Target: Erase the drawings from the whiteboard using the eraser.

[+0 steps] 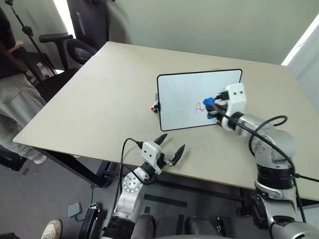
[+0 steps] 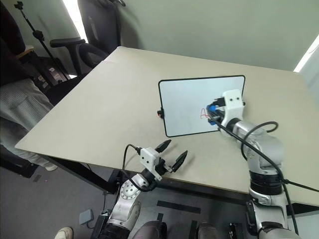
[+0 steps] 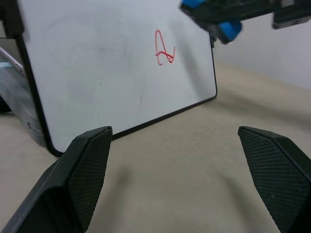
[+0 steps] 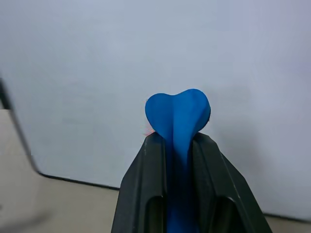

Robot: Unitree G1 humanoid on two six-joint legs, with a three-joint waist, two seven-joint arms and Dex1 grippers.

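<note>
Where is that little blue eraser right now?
The eraser is pinched in the right gripper, held over the whiteboard just right of the red drawings.

We see a beige table with a small red-and-black marker lying on it. Past its far left corner stands a black office chair, with a tripod nearby. A person's legs in light trousers stand at the table's left side.

Count on the tabletop: one whiteboard, bearing one red scribble among the drawings; one blue eraser; one small marker at the board's edge. Two end effectors: left, right.
</note>
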